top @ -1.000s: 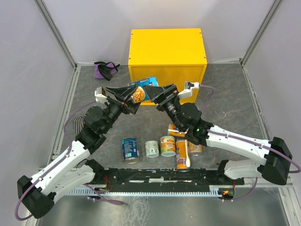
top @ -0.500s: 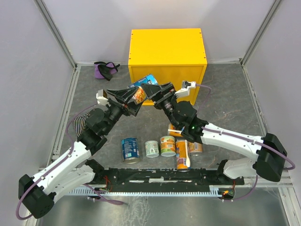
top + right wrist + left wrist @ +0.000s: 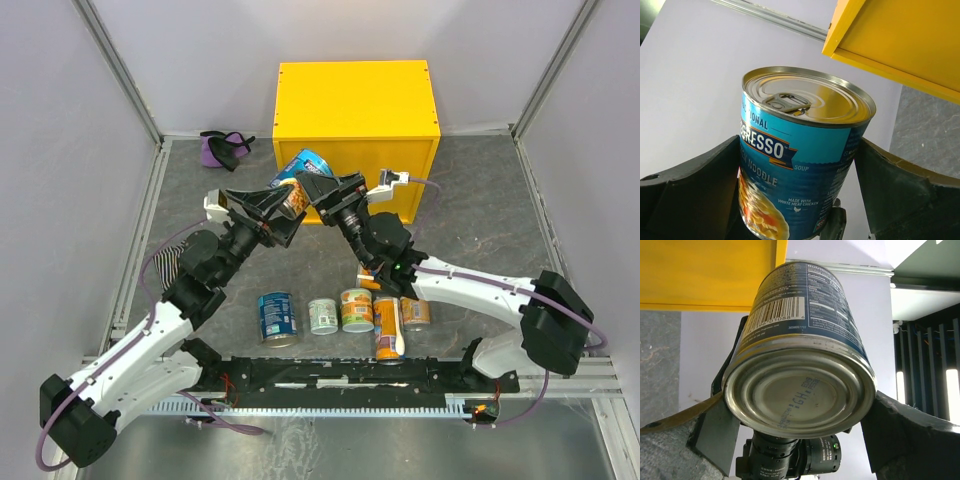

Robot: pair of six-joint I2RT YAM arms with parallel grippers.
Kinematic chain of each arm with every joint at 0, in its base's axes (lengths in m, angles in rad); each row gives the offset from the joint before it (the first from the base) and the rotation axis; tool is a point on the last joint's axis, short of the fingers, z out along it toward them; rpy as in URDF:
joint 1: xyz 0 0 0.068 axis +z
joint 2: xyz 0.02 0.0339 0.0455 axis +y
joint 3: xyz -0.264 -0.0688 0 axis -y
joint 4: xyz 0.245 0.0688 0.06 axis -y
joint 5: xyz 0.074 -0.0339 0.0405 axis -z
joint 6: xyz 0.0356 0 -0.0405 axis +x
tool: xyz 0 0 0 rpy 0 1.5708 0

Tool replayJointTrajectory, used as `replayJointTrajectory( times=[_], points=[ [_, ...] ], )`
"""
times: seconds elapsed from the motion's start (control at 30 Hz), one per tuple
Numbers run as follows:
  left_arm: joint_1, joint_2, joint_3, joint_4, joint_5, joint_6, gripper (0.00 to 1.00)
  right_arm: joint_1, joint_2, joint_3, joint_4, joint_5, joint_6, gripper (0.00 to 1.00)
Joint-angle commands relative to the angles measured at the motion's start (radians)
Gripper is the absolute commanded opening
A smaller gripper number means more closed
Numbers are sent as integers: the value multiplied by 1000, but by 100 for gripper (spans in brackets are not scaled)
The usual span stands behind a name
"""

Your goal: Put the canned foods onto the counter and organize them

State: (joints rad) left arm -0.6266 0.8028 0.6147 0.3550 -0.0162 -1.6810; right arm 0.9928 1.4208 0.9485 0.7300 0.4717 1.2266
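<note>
A blue-labelled soup can [image 3: 304, 167] with a silver top hangs in the air just in front of the yellow counter [image 3: 357, 100], between my two grippers. My left gripper [image 3: 283, 203] closes on its bottom end. In the left wrist view, the can's silver base [image 3: 799, 389] fills the space between my fingers. My right gripper [image 3: 322, 188] closes on its sides. In the right wrist view, the can [image 3: 800, 165] stands with its pull tab up between both black fingers. The counter's top is bare. The other cans stand on the table.
Near the arm bases stand a blue can [image 3: 277, 316], a pale-green can [image 3: 322, 316], a short orange can [image 3: 357, 309], a tall orange can [image 3: 388, 328] and another orange can [image 3: 415, 313]. One more [image 3: 372, 275] is half hidden under my right arm. A purple cloth [image 3: 225, 147] lies back left and a striped cloth [image 3: 165, 262] left.
The blue can has tilted up toward the counter's front. My right gripper moved left with it. My left gripper shifted only slightly.
</note>
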Motion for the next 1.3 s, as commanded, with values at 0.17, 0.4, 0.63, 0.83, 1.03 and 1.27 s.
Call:
replayJointTrajectory(
  times=[0.17,0.4,0.63,0.83,1.03,1.27],
  points=[
    [29,-61,106,6,161,175,3,10,34,-49,199,-129,-36,42],
    [36,-50,152,-63,174,250,3,10,4,-61,211,-141,-69,33],
    [37,-31,222,-135,184,321,3,7,-16,-49,206,-149,-91,17],
    [36,-29,239,-150,177,330,3,-6,-19,-29,212,-163,-94,5],
    [36,-40,242,-169,156,328,13,-23,-37,-7,198,-177,-94,2],
    [37,-59,245,-200,111,332,46,-40,-64,32,152,-205,-117,2]
  ],
)
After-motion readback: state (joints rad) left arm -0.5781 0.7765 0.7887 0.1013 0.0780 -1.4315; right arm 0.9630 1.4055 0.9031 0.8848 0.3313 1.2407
